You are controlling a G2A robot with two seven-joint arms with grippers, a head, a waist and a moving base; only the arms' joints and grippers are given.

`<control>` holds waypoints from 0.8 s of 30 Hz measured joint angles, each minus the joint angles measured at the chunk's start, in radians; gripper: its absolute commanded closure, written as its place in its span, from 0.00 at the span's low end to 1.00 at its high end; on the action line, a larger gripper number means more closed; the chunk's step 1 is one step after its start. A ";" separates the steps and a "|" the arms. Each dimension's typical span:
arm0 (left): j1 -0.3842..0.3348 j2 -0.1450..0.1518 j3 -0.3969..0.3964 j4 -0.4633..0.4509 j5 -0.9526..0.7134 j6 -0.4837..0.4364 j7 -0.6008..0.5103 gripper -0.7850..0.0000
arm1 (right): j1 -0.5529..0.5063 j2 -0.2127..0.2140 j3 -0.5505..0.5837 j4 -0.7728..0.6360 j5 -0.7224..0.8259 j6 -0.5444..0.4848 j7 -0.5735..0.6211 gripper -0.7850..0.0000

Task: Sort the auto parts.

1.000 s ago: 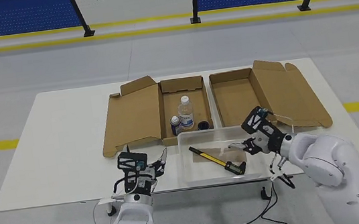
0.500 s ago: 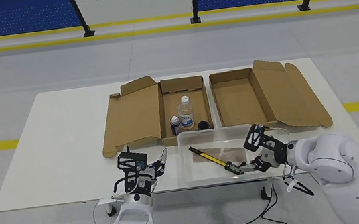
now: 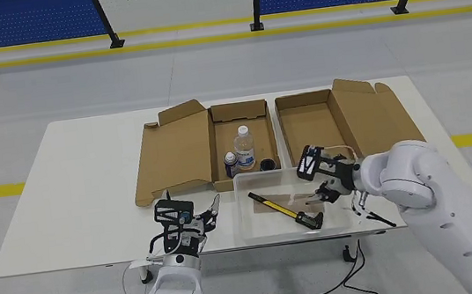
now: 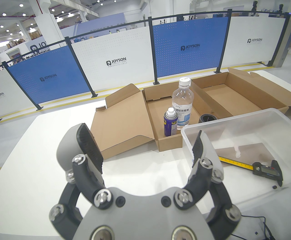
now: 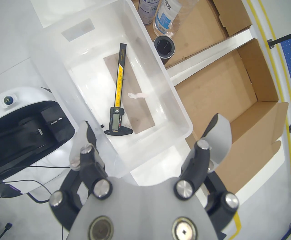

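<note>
**Status: caliper in bin, both grippers spread**

The caliper [image 5: 119,91] lies flat in the clear bin [image 5: 159,66], beside a pale scrap [image 5: 137,95], possibly tape. The right gripper [image 5: 152,123] hangs above the bin's right end, fingers spread, holding nothing. The left gripper [image 4: 141,133] sits near the table's front edge, fingers also spread.

Fence panels [image 4: 116,61]: a dark logo with a wordmark on each blue and white panel, far beyond the left gripper [image 4: 141,130].
Clear bottle [image 4: 182,104]: white label with blue print, ahead of that gripper (too small to make out).
Spray can [image 4: 170,122]: blue-and-yellow label, just beside the bottle.
Caliper [image 5: 118,86]: yellow scale with black graduations, ahead of the right gripper [image 5: 153,122]; display digits illegible.
</note>
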 measured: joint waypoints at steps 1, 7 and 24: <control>0.000 0.000 0.000 0.000 0.000 0.000 0.000 0.00 | 0.022 -0.002 -0.019 0.014 0.003 0.010 0.009 0.00; 0.000 0.000 0.000 0.000 0.000 0.000 0.000 0.00 | 0.122 -0.027 -0.125 0.099 0.061 0.098 0.017 0.00; 0.000 0.000 0.000 0.000 0.000 0.000 0.000 0.00 | 0.110 -0.046 -0.221 0.155 0.042 0.188 -0.066 0.00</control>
